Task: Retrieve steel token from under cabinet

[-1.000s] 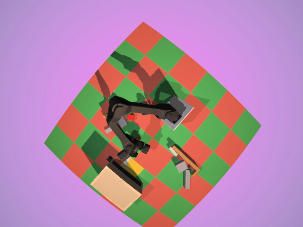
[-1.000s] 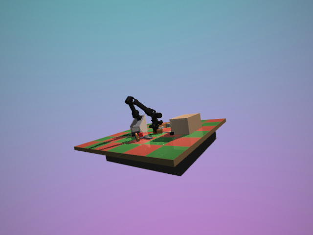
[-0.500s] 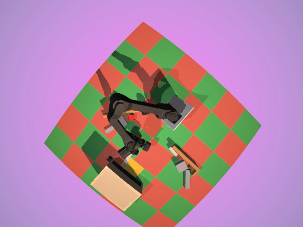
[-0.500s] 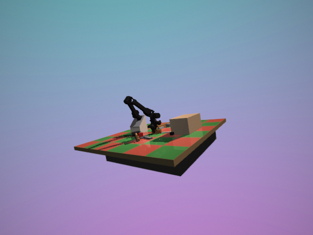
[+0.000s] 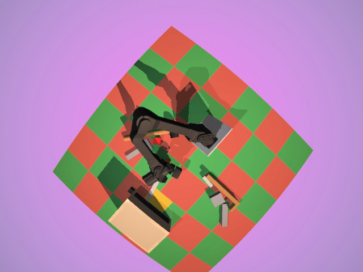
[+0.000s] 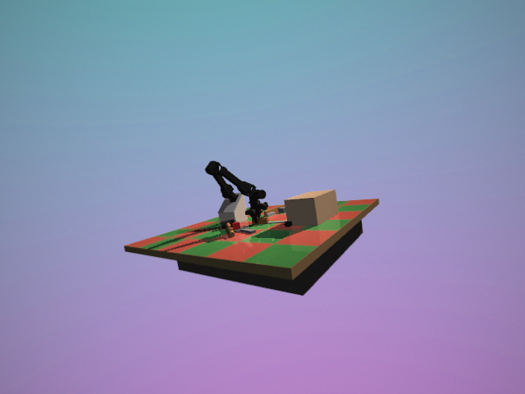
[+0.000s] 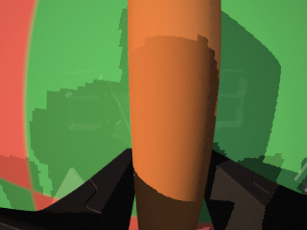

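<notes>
My gripper [image 5: 161, 173] [image 6: 255, 218] [image 7: 167, 156] is shut on the orange handle [image 6: 263, 220] [image 7: 174, 105] of a tool, low over the table in front of the cabinet. The tool's pale shaft [image 5: 153, 187] runs from under the gripper toward the cabinet, across the edge of the yellow marked area [image 5: 164, 202]. Its far end is hidden or too small to make out. The cabinet [image 5: 139, 224] [image 6: 301, 212] is a tan box with a dark front in the overhead view. The steel token cannot be made out in any view.
Left of the arm's base [image 5: 218, 133] lie a red block [image 5: 157, 140] [image 6: 235, 225], a pale block [image 5: 131, 154] and an orange bar [image 5: 158, 134]. Right of the marked area are another orange bar [image 5: 222, 190] and pale blocks [image 5: 217, 199] [image 5: 224, 216]. A small black block [image 6: 288, 223] is beside the cabinet.
</notes>
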Controlling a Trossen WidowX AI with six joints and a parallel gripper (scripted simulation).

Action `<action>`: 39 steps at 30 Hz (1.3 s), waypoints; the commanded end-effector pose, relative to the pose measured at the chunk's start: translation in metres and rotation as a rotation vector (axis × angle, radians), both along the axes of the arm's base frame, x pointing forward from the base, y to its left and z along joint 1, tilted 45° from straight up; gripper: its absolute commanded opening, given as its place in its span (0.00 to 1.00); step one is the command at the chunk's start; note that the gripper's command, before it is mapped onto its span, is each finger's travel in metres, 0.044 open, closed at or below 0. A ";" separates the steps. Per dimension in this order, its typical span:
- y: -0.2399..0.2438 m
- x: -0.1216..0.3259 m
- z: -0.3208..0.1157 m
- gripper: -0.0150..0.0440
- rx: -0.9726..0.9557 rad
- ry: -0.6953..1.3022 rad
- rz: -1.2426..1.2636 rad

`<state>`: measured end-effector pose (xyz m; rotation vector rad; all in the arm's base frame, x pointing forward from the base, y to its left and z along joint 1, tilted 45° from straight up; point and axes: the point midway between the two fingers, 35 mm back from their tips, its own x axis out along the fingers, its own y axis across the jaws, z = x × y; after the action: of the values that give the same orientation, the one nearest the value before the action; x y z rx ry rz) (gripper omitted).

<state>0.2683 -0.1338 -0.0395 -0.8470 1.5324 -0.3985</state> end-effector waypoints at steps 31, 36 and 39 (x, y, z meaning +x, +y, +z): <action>-0.009 -0.024 0.007 0.57 0.000 0.002 -0.001; -0.009 -0.025 0.007 0.59 0.000 0.003 -0.001; -0.009 -0.024 0.007 0.68 0.002 0.005 -0.004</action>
<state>0.2437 -0.1431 -0.0322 -0.8469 1.5351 -0.3985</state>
